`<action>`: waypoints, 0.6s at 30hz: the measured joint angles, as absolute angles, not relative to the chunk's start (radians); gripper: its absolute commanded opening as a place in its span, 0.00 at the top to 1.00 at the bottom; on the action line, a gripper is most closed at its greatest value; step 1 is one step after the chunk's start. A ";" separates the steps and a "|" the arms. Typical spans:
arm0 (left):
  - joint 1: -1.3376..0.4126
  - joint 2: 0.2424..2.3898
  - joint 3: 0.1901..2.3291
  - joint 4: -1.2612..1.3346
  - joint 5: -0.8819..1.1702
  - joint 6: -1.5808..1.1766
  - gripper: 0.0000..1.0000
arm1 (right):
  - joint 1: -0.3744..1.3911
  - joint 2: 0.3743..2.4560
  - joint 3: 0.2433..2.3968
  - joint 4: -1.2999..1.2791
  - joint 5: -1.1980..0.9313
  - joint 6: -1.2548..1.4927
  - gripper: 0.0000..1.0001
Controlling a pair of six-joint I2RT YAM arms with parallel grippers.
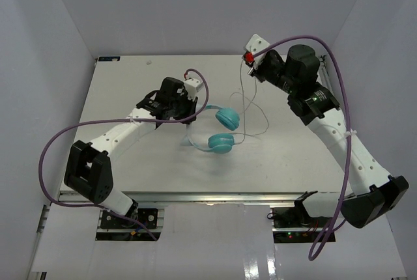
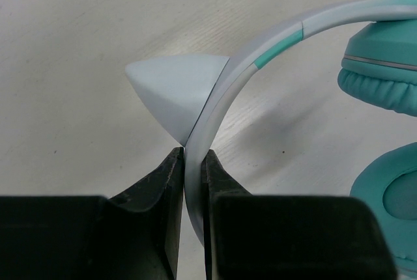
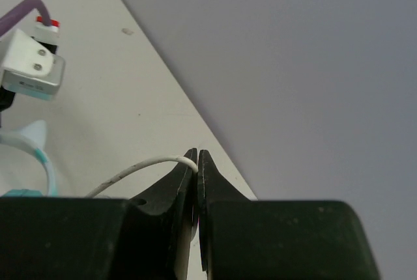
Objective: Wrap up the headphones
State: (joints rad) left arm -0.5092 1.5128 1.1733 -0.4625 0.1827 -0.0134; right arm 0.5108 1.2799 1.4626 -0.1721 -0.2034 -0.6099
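Left jaws clamping on headband [image 2: 273,40] of headphones [image 1: 221,141], gripping just left of ear cups [image 1: 227,119]. Right jaws pinching cord partway along [image 3: 130,174], holding it raised, beyond and right of ear cups. Cord trailing slack from right jaws toward ear cups, above tabletop [image 1: 143,176]; winding probably falling to right arm, left arm anchoring

1. headband [image 2: 221,91]: I lose run below left gripper [image 2: 193,163] tips, behind pincer body.
2. ear cups [image 2: 384,65]: right of pincer, cropped by edge.
3. cord [image 3: 140,168]: pinched stretch hidden inside right gripper [image 3: 197,163].
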 measured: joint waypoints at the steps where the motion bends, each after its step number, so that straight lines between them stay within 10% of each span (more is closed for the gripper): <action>1: -0.522 1.516 1.182 -0.461 0.187 -0.011 1.00 | 0.514 1.287 1.461 -0.174 -0.222 -0.607 0.92; 18: -0.725 1.514 1.224 -0.416 0.230 -0.024 1.00 | 0.628 1.343 1.350 -0.131 -0.221 -0.615 0.92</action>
State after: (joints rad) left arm -0.7247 1.5142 1.2241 -0.4157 0.2298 -0.0237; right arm 0.6278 1.3434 1.3497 -0.1308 -0.2206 -0.6148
